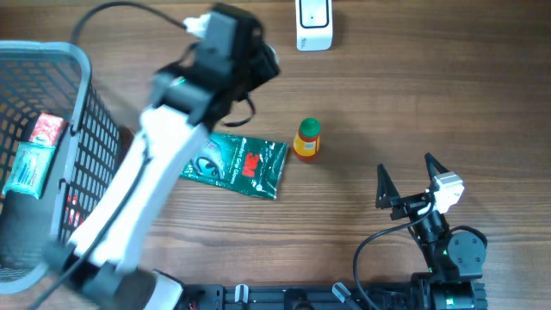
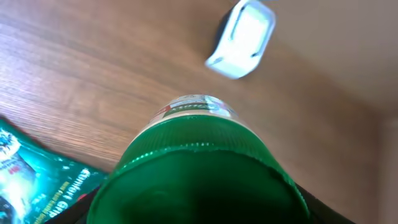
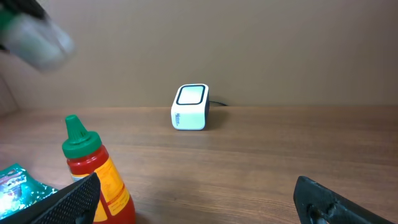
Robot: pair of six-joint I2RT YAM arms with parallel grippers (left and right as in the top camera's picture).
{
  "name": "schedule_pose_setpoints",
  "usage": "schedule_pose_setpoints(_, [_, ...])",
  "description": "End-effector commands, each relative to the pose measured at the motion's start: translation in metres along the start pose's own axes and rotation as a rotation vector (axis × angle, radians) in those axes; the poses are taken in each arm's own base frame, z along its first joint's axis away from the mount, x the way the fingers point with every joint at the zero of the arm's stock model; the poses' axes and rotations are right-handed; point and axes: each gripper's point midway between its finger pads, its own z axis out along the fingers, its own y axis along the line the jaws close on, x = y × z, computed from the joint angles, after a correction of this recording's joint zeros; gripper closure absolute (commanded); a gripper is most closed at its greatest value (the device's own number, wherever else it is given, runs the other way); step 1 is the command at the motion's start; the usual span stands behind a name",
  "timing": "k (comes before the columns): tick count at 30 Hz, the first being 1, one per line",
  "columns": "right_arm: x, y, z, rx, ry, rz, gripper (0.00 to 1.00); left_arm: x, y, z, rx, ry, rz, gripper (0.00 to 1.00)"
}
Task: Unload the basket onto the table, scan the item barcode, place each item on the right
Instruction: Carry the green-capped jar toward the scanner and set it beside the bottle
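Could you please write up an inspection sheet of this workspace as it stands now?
Surface: wooden table, brown grain.
Job's things: white scanner at the far edge; green-lidded container held up near it.
Clutter: sauce bottle upright; green packet flat beside it; grey basket at left, partly filled.
Grippers: left gripper shut on the container; right gripper open, holding nothing.
Cables: black cable looping near the far left edge.
Surroundings: plain brown wall.

"Comfort Grip" on green packet (image 2: 31, 180)

Soft even light; left arm (image 1: 164, 155) motion-blurred; bottle (image 2: 196, 168) close, in focus.
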Motion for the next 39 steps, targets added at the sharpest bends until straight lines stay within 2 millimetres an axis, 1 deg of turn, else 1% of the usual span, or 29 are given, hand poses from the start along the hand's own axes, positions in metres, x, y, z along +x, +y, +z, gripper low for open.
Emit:
schedule_pose_setpoints(1, [-0.001,-0.002,0.000,0.012,-0.007,0.014,0.00,0.012,0.008,0.055,-0.106,0.026,0.192,0.49])
schedule_pose_setpoints(2, [-0.001,-0.002,0.000,0.012,-0.007,0.014,0.00,0.021,0.012,0.074,-0.129,0.059,0.258,0.49])
schedule_pose_setpoints(3, [-0.001,-0.002,0.000,0.012,-0.008,0.014,0.00,0.028,0.017,0.088,-0.146,0.087,0.313,0.49])
schedule_pose_setpoints(5, [-0.001,-0.002,0.000,0.012,-0.007,0.014,0.00,0.038,0.022,0.106,-0.160,0.132,0.408,0.49])
schedule_pose_setpoints(6, [-0.001,-0.002,0.000,0.012,-0.007,0.014,0.00,0.044,0.027,0.116,-0.171,0.158,0.484,0.49])
schedule_pose_setpoints(9, [-0.001,-0.002,0.000,0.012,-0.007,0.014,0.01,0.054,0.036,0.130,-0.189,0.207,0.601,0.49])
schedule_pose_setpoints(11, [-0.001,-0.002,0.000,0.012,-0.008,0.014,0.00,0.063,0.041,0.138,-0.184,0.254,0.660,0.49])
schedule_pose_setpoints(12, [-0.001,-0.002,0.000,0.012,-0.007,0.014,0.00,0.070,0.043,0.143,-0.177,0.281,0.676,0.49])
schedule_pose_setpoints(15, [-0.001,-0.002,0.000,0.012,-0.007,0.014,0.00,0.080,0.052,0.152,-0.195,0.326,0.692,0.50])
schedule_pose_setpoints(16, [-0.001,-0.002,0.000,0.012,-0.007,0.014,0.00,0.084,0.054,0.153,-0.195,0.345,0.694,0.50])
schedule_pose_setpoints(18, [-0.001,-0.002,0.000,0.012,-0.007,0.014,0.00,0.102,0.055,0.154,-0.141,0.431,0.733,0.51])
schedule_pose_setpoints(19, [-0.001,-0.002,0.000,0.012,-0.007,0.014,0.00,0.111,0.054,0.151,-0.108,0.477,0.753,0.51])
schedule_pose_setpoints(22, [-0.001,-0.002,0.000,0.012,-0.007,0.014,0.00,0.124,0.054,0.146,-0.056,0.544,0.811,0.45])
schedule_pose_setpoints(24, [-0.001,-0.002,0.000,0.012,-0.008,0.014,0.00,0.125,0.056,0.145,-0.056,0.555,0.829,0.43])
schedule_pose_setpoints(27, [-0.001,-0.002,0.000,0.012,-0.008,0.014,0.00,0.124,0.057,0.145,-0.056,0.555,0.830,0.43])
schedule_pose_setpoints(29, [-0.001,-0.002,0.000,0.012,-0.007,0.014,0.00,0.124,0.057,0.145,-0.057,0.555,0.831,0.41])
schedule_pose_setpoints(30, [-0.001,-0.002,0.000,0.012,-0.007,0.013,0.00,0.124,0.057,0.145,-0.057,0.555,0.830,0.36])
schedule_pose_setpoints(32, [-0.001,-0.002,0.000,0.012,-0.007,0.014,0.00,0.124,0.057,0.145,-0.057,0.554,0.831,0.20])
schedule_pose_setpoints(33, [-0.001,-0.002,0.000,0.012,-0.008,0.014,0.00,0.124,0.057,0.145,-0.057,0.555,0.830,0.09])
schedule_pose_setpoints(34, [-0.001,-0.002,0.000,0.012,-0.008,0.014,0.00,0.124,0.057,0.145,-0.057,0.555,0.830,0.02])
schedule_pose_setpoints(36, [-0.001,-0.002,0.000,0.012,-0.007,0.014,0.00,0.121,0.054,0.141,-0.054,0.543,0.823,0.00])
schedule_pose_setpoints(39, [-0.001,-0.002,0.000,0.012,-0.007,0.014,0.00,0.105,0.038,0.121,-0.035,0.498,0.806,0.00])
